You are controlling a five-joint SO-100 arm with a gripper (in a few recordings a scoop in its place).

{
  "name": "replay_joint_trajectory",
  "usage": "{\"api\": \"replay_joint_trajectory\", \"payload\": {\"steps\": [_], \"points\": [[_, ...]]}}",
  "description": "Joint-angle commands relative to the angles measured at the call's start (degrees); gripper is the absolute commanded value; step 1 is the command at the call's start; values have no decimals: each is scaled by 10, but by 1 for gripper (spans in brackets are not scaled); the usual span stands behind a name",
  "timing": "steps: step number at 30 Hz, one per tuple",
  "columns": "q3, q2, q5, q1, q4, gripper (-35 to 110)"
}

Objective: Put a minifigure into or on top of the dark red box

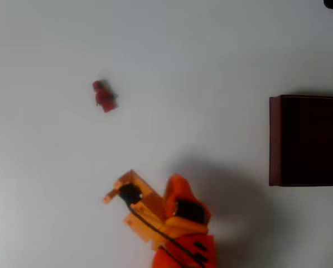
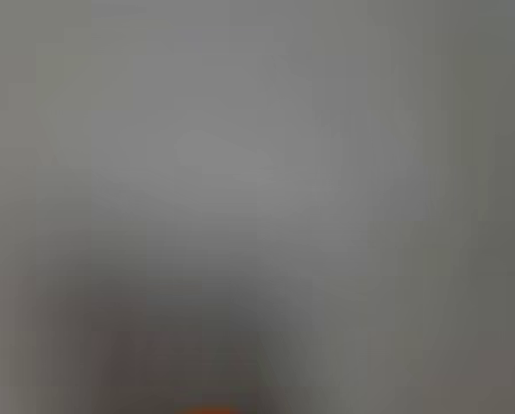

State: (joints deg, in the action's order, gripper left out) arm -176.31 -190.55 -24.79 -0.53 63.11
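In the overhead view the minifigure [image 1: 104,96] lies on the white surface [image 1: 211,61] toward the upper left, well apart from the dark red box [image 1: 275,139] at the right edge. The orange tool [image 1: 117,188] sits below the figure, apart from it, bare surface between them; whether it is released or clenched cannot be told. The wrist view is a grey blur.

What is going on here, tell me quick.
An orange robot arm's gripper sits low in the overhead view, holding nothing that shows. The tiny red minifigure lies alone on the white table, up and to the left of it. The dark red box waits at the right edge. The wrist view is a grey blur.
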Motion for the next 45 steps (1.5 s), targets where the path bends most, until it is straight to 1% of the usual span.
{"api": "replay_joint_trajectory", "payload": {"steps": [1, 2, 4, 6, 7, 13, 20, 24, 28, 32, 34, 42, 45], "points": [[77, -15, -47, 31, 66, 0], [104, -16, -43, 35, 88, 0], [150, -16, -103, 40, 141, 1], [180, -16, -119, 23, 168, 7], [193, -15, -121, 2, 172, 8], [211, -15, -225, -69, 134, 10], [178, -14, -371, -127, 101, 14], [156, -15, -429, -157, 69, 15], [132, -14, -468, -184, 33, 17], [139, 4, -508, -200, 32, 18], [156, 29, -512, -208, 25, 18], [298, 286, -514, -250, -6, 19], [307, 327, -529, -267, -33, 19]]}}
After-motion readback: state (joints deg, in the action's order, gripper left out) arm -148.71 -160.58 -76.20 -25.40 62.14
